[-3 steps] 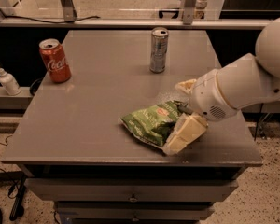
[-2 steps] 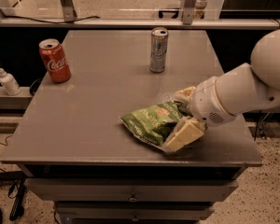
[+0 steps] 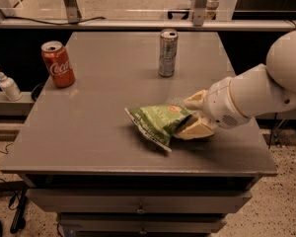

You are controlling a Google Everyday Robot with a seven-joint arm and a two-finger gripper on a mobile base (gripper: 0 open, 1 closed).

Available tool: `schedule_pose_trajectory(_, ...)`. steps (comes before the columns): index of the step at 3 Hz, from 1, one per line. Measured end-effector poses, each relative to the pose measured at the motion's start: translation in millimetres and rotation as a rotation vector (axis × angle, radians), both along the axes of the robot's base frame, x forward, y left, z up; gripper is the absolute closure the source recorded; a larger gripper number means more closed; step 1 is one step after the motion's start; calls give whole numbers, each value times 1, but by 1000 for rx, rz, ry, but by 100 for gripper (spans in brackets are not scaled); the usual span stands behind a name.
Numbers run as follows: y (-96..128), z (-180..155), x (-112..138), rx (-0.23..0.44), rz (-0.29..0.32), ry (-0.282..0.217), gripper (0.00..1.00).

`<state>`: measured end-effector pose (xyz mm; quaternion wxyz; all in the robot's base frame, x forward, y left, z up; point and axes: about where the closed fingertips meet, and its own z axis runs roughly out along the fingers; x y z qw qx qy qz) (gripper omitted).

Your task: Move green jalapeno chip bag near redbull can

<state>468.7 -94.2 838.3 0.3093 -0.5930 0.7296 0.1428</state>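
The green jalapeno chip bag (image 3: 157,123) lies crumpled near the front middle of the grey table (image 3: 98,127). My gripper (image 3: 190,116) comes in from the right on a white arm. Its two cream fingers (image 3: 196,101) stand on either side of the bag's right end and pinch it. The redbull can (image 3: 167,52) stands upright at the back middle of the table, well beyond the bag and apart from it.
A red Coca-Cola can (image 3: 57,63) stands at the back left of the table. A small white pump bottle (image 3: 9,84) sits on a ledge off the table's left side. A rail with metal posts runs behind the table.
The fingers have drawn together on the bag's right end. The bag is more bunched and has shifted slightly toward the back.
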Motion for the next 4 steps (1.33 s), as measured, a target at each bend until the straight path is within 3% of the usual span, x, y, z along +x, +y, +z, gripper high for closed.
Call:
schedule_pose_trajectory(1, -11, 13, 16, -20, -6, -39, 88)
schedule_pose_trajectory(2, -26, 34, 38, -59, -15, -79, 100)
schedule_pose_trajectory(3, -50, 66, 76, -138, -28, -146, 100)
schedule_pose_trajectory(4, -46, 66, 73, -128, -26, -146, 100)
